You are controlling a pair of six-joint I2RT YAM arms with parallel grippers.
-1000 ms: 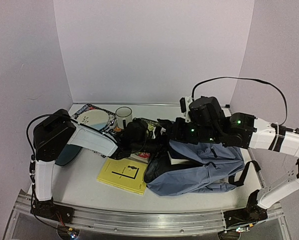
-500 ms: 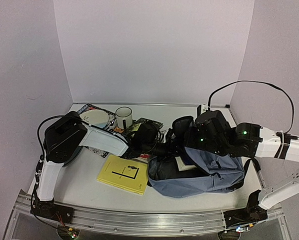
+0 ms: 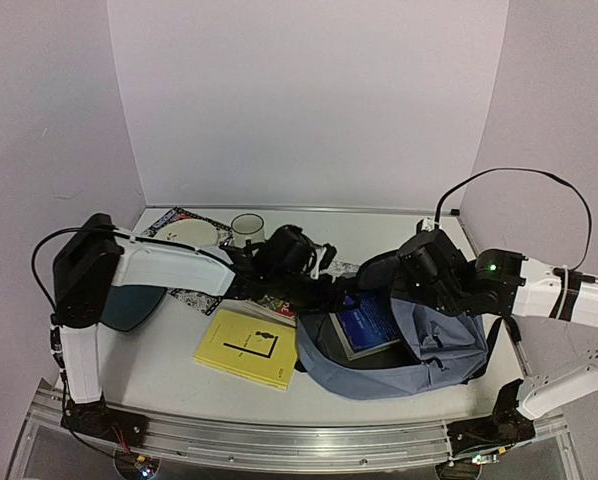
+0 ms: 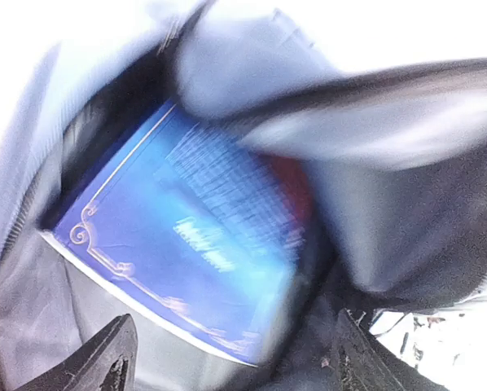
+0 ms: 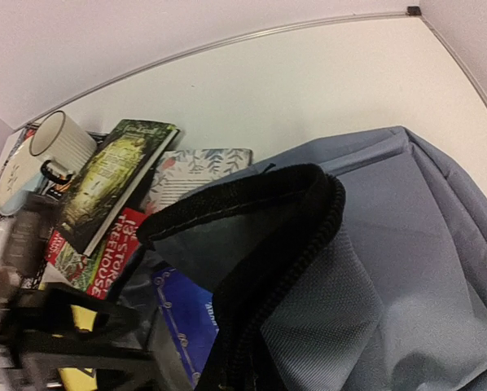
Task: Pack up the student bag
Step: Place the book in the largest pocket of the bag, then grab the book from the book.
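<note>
The student bag (image 3: pixel 419 352) lies on the right of the worktop (image 3: pixel 169 385), mouth turned left, a blue book (image 3: pixel 364 325) showing inside. The right gripper (image 3: pixel 397 278) is pinched tight on the bag's upper rim and holds it up. The left gripper (image 4: pixel 231 362) stands wide at the mouth, holding nothing. A yellow book (image 3: pixel 244 348) lies just beside the bag. The right wrist view picks out a green book (image 5: pixel 117 179), a red one (image 5: pixel 105 252) and a mug (image 5: pixel 52 147), which the left arm partly hides from above.
</note>
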